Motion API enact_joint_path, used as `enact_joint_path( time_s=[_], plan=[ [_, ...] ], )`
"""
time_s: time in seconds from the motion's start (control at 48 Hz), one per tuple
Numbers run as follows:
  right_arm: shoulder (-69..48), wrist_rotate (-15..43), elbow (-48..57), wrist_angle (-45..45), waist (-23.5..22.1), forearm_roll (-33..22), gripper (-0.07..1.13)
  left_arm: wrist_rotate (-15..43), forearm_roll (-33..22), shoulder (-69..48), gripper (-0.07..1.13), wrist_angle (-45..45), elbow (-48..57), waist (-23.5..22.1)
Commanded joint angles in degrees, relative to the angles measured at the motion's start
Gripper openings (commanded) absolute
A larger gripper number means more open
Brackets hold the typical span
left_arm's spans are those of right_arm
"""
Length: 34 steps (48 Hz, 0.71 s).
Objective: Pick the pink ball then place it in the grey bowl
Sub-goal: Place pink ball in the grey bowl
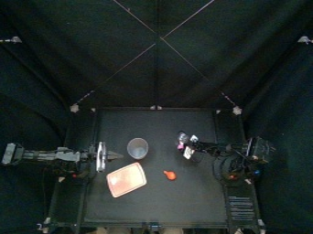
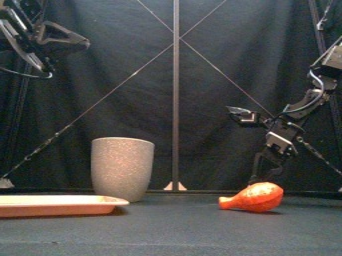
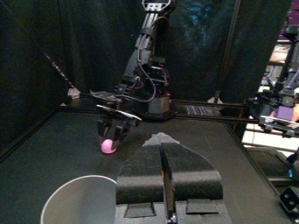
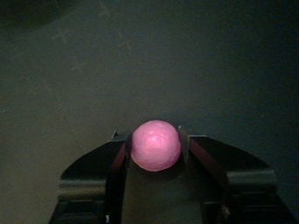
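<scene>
**Front of bench.** The pink tray [image 1: 127, 179] lies flat on the bench [image 1: 184, 199], left of centre and nearest the front edge. A red-orange toy [image 1: 170, 173] lies on its side just to the right of the tray, with a gap between them.

**Middle of bench.** The grey bowl [image 1: 138, 146] stands upright behind the tray and does not touch it.

**Right tool and task item.** The right tool [image 4: 156, 138] is to the right of the grey bowl, at about the same depth. It is clenched on the pink ball [image 4: 156, 147].
- In the right wrist view, the ball sits between the two jaws with one jaw against each side. Its rounded top projects past the jaw tips.
- In the left wrist view, the ball is at the lower end of the right tool, beyond the bowl's rim.
- In the top view, the ball is beside the bowl, near it but apart, and not over its mouth.
- The pictures do not show clearly whether the ball is clear of the bench surface.
- In the front view, the right arm descends from the upper right. The ball cannot be made out in that view.

**Left tool.** The left arm rests at the left edge of the bench, about level with the bowl. The left tool [image 3: 165, 149] is clenched, and its jaws meet along a thin line.
</scene>
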Motion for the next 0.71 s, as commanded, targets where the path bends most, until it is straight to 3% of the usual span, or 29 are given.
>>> enact_joint_path(
  time_s=[0.021, 0.125, 0.5, 0.708],
  plan=[
    [-0.6, 0.2, -1.0, 0.5, 0.1, -0.2, 0.64, 0.0, -0.1, 0.4, 0.00, -0.6, -0.7, 0.2],
    [-0.9, 0.3, -2.1, 0.9, 0.9, 0.2, 0.60, 0.0, -0.1, 0.4, 0.00, -0.6, -0.6, 0.2],
    [-3.0, -0.2, -20.7, -1.8, 13.4, -2.1, 0.60, -0.1, -0.1, 0.4, 0.00, -0.8, -0.5, 0.2],
    [4.0, 0.3, -27.6, -10.1, 14.3, -2.9, 0.60, 0.0, -0.4, 0.4, 0.00, -0.7, 0.0, 0.3]
  ],
)
